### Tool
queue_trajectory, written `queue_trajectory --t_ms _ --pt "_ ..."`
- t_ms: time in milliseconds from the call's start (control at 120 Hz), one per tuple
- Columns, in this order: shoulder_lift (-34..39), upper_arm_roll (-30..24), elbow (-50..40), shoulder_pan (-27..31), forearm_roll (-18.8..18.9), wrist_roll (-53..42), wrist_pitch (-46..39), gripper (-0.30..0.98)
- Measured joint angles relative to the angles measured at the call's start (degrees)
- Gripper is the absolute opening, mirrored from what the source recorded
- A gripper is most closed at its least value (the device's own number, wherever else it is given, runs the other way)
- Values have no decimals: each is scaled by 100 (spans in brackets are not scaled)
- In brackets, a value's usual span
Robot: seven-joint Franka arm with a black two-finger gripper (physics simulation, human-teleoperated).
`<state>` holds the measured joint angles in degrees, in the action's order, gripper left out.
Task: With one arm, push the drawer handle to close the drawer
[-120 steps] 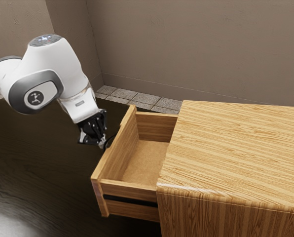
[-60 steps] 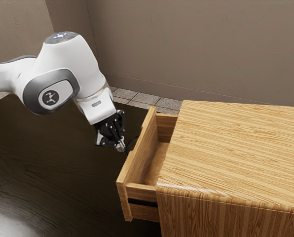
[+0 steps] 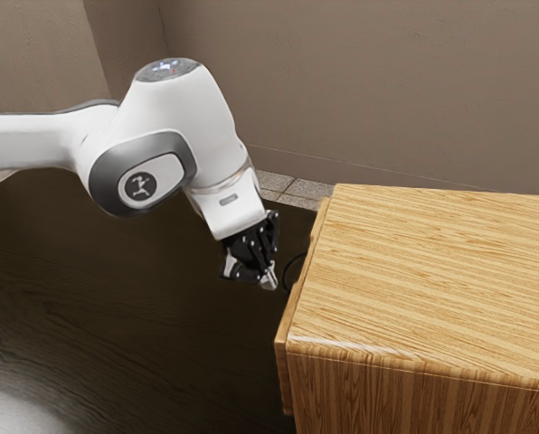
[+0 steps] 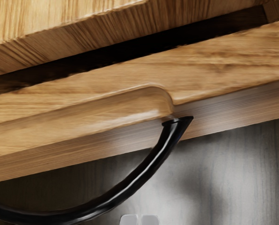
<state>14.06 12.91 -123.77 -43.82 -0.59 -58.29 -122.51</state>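
So the drawer is nearly shut imo, just a dark gap left between its front and the cabinet. The black handle is on the outer face, roughly halfway along the cabinet's front edge. Claw looks clenched on nothing, tips together, just outside the handle's bow.

What matters for the next push: the handle lies from the claw toward the exterior view's right, with the cabinet straight behind it. Its long axis runs along the drawer front, so I'd shove square across that, into the cabinet. One arm here, so no question of which is nearer. Going in crooked might make the tips slide off the curve.

Hard to make out: whether the tips actually touch the handle, can't tell. One end of it runs out of the wrist view, and from the side it's thin black on the dark table.
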Motion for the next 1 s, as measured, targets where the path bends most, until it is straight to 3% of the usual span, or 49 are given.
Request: queue_trajectory --t_ms 500,867,1000 --pt "-405 -87 348 -42 -117 193 -73 -11" --pt "-284 -80 318 -5 -129 282 -15 -6" --pt "-154 -12 330 -107 -99 317 69 -10"
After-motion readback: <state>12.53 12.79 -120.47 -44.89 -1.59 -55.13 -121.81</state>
